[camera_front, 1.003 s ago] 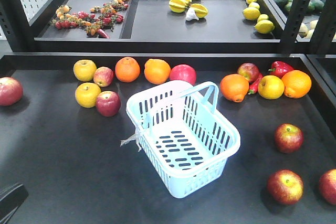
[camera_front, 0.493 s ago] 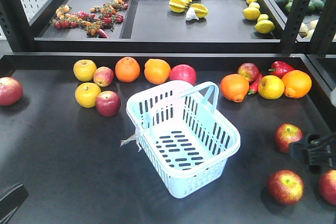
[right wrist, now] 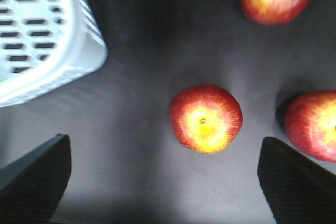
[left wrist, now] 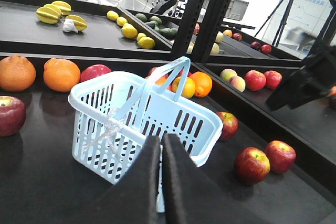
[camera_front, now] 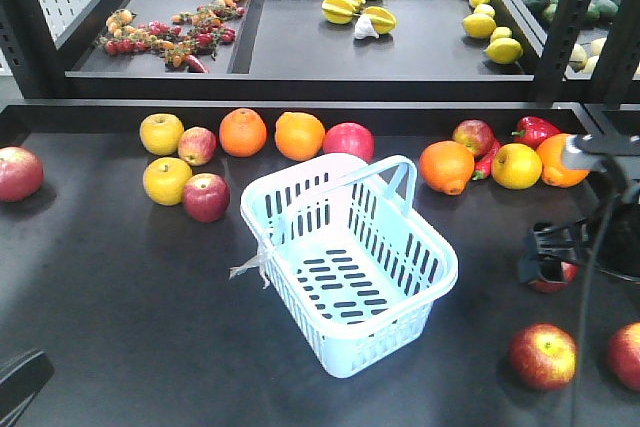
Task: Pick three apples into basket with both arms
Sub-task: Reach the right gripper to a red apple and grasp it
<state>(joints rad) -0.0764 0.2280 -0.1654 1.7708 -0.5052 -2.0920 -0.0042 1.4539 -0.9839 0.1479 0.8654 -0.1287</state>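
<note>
The pale blue basket [camera_front: 350, 265] stands empty in the middle of the black table. Right of it lie three red apples: one [camera_front: 543, 355] near the front, one [camera_front: 627, 355] at the edge, and one [camera_front: 556, 278] mostly hidden under my right gripper [camera_front: 546, 255]. In the right wrist view that gripper [right wrist: 165, 182] is open and hangs above the table, with an apple [right wrist: 206, 118] just ahead of its wide-apart fingers. My left gripper [left wrist: 161, 144] is shut on nothing, low at the front left, facing the basket [left wrist: 142, 114].
More red apples [camera_front: 206, 197] [camera_front: 18, 173], yellow apples [camera_front: 166, 180], oranges [camera_front: 446, 167] and a red pepper [camera_front: 535, 130] line the table's back. A raised shelf with black posts [camera_front: 565, 17] stands behind. The basket's corner [right wrist: 47, 30] is left of my right gripper.
My right arm has come in from the right edge and moved left and back, over the farthest of the right-hand apples, now mostly covering it. The left arm and basket have not moved.
</note>
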